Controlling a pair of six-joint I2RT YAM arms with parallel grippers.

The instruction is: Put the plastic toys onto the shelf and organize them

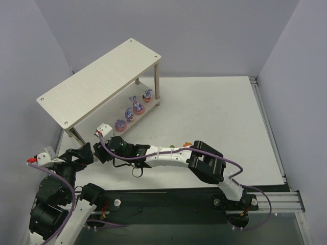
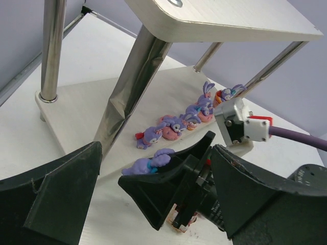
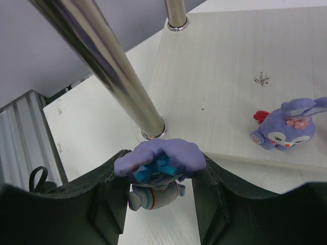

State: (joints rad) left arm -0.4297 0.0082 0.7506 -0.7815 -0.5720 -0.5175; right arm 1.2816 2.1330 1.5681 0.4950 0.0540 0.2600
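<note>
No text, label, brand or number is legible on anything.

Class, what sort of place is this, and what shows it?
Probably a robotics lab test cell: two robot arms bolted to a white table, plain grey walls around it, toy bunnies lined on a shelf.

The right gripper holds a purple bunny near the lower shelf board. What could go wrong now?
1. The held bunny hangs close to the metal leg, so the right gripper may bump it while moving in.
2. The open left gripper is very near, so the two arms might collide.
3. Released at the edge of the lower board, the bunny could fall off.
</note>
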